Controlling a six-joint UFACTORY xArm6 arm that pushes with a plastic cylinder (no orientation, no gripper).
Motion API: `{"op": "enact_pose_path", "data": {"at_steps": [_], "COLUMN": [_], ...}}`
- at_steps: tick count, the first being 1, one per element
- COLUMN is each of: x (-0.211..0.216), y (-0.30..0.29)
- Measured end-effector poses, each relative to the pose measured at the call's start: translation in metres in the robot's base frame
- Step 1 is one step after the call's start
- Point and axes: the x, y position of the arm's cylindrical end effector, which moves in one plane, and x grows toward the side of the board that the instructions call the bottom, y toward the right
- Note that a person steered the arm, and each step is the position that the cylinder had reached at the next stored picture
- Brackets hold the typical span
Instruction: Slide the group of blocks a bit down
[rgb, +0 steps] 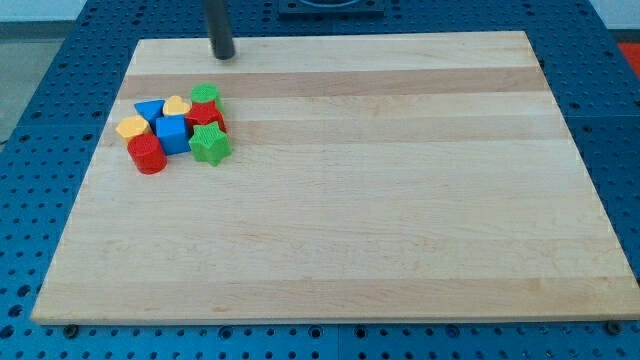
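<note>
Wooden worktop (400, 200) on a blue perforated base (60, 60). My tip (223, 56) rests near the worktop's top edge, above the block cluster and well apart from it; the rod carries no gripper, so nothing is grasped. The cluster of 8 blocks sits at the view's upper left, pieces touching or just beside one another: green cylinder (205, 94), yellow heart (176, 104), blue triangle (149, 109), red block (204, 114) of unclear shape, yellow block (131, 127), blue cube (172, 133), green star (209, 144), red cylinder (147, 154) lowest.
</note>
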Motion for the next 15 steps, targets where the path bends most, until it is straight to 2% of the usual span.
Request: {"op": "enact_pose_path", "data": {"at_steps": [2, 5, 11, 12, 13, 15], "x": [0.0, 0.001, 0.019, 0.042, 0.068, 0.139], "y": [-0.065, -0.122, -0.122, -0.122, -0.089, -0.074]}}
